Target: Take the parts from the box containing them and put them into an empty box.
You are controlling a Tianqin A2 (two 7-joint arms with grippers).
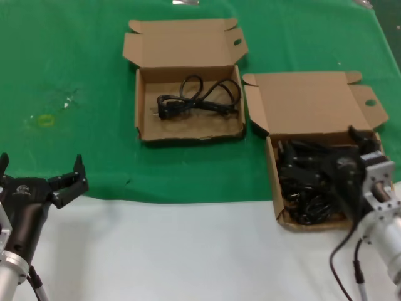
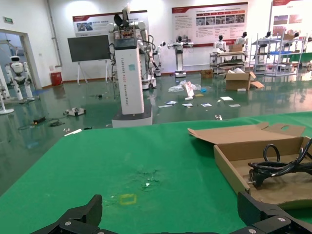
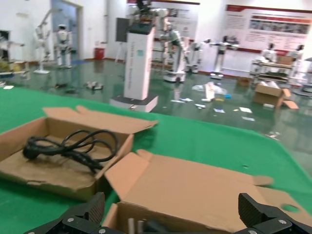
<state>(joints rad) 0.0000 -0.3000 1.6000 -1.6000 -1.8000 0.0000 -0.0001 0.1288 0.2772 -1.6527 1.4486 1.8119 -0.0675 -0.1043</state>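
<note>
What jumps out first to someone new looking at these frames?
Two open cardboard boxes on the green cloth: the right box is packed with tangled black power cords, and the right gripper sits open over it. The left box farther back holds one cord. The left gripper waits open at the near left edge.

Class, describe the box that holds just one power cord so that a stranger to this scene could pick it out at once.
Start from the green cloth covering the far part of the table; two open brown cardboard boxes lie on it. The one you want lies on the robot's left and farther away. It holds a single black cord, whereas its neighbour is crammed with a tangle of cords.
</note>
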